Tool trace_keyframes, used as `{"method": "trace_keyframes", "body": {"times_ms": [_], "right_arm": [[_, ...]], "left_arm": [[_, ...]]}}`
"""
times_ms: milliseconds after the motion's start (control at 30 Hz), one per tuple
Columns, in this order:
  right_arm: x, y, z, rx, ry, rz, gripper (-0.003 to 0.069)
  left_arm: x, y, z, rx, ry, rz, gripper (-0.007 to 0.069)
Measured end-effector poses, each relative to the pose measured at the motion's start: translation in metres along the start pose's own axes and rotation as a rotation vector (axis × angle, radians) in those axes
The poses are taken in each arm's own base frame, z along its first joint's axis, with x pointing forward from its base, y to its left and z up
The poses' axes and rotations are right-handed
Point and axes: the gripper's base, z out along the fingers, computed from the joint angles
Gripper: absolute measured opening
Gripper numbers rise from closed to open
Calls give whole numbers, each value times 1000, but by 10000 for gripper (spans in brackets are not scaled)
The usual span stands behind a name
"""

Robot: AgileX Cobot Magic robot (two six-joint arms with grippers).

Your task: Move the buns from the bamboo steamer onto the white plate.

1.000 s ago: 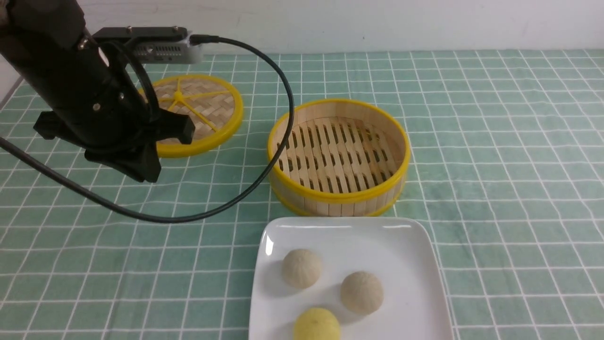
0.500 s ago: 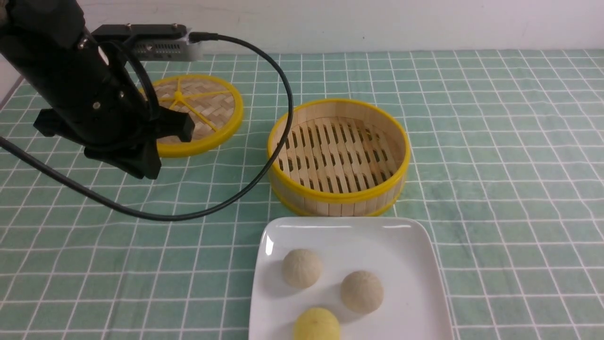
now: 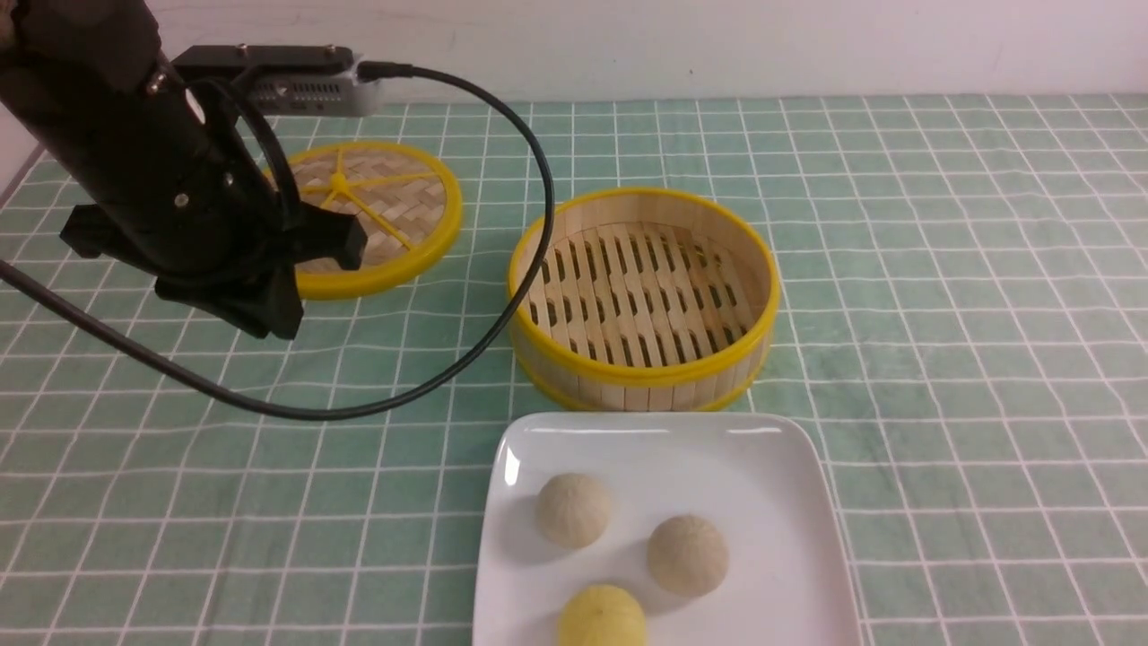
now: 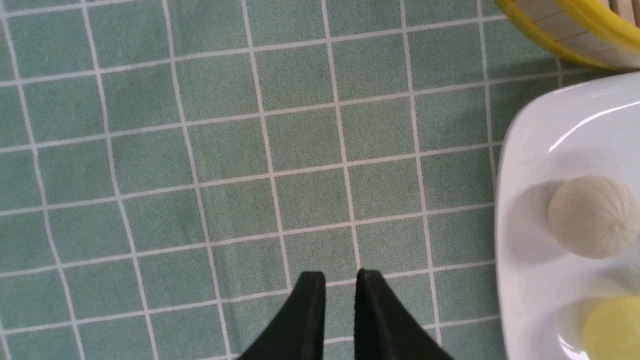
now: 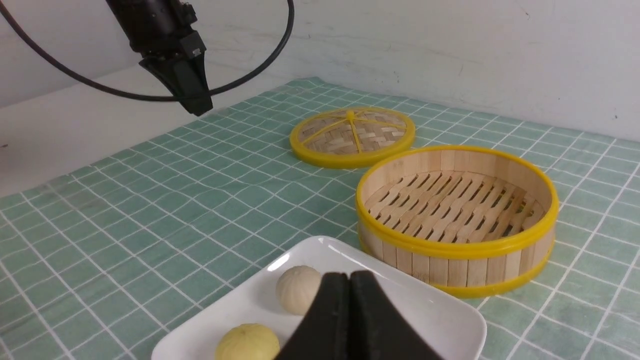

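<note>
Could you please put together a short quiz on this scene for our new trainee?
1. How many buns lie on the white plate?
2. True or false: one bun sits in the bamboo steamer.
3. The right gripper is: A) wide open, B) shut on a bun, C) shut with nothing in it.
Key: 1. three, two pale and one yellow; 2. false, nothing lies in the steamer; 3. C.
</note>
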Motion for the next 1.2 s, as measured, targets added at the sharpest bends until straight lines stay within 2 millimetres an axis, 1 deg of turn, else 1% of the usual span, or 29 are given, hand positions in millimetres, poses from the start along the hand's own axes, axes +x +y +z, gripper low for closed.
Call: {"method": "trace_keyframes", "body": {"times_ms": [100, 233, 267, 300, 333, 433, 467, 533, 567, 700, 833, 967, 1000, 1100, 1200], "right_arm": [[19, -7, -1, 62, 18, -57, 2], [48, -21, -1, 240, 58, -112, 5], [57, -25, -2, 298, 64, -116, 6], [57, -26, -2, 307, 64, -116, 6], [71, -31, -3, 380, 71, -112, 8], [86, -36, -4, 464, 81, -94, 9], [97, -41, -4, 526, 103, -78, 11], [109, -46, -4, 591, 140, -62, 13], [112, -48, -5, 617, 153, -60, 15], [112, -50, -7, 669, 150, -58, 15], [112, -52, -8, 702, 155, -53, 20], [112, -52, -8, 703, 155, -54, 27], [112, -52, -8, 703, 155, -54, 27], [112, -52, -8, 703, 156, -54, 31], [112, -52, -8, 703, 157, -55, 35]], "left_arm": [[2, 0, 0, -5, 20, 1, 120], [3, 1, 0, -6, 38, 1, 122], [4, 1, 0, -7, 42, 1, 123], [4, 1, 0, -7, 43, 1, 123], [4, 1, 0, -7, 45, 1, 124], [4, 1, 0, -7, 47, 1, 124], [4, 1, 0, -7, 47, 1, 125], [4, 1, 0, -7, 47, 1, 126], [4, 1, 0, -7, 47, 1, 127], [5, 1, -4, -6, 37, 1, 128], [11, 2, -25, -8, -22, 5, 128], [27, 5, -64, -26, -132, 15, 128], [29, 5, -68, -27, -144, 16, 128], [50, 8, -106, -26, -258, 18, 132], [69, 9, -124, -23, -316, 18, 139]]}}
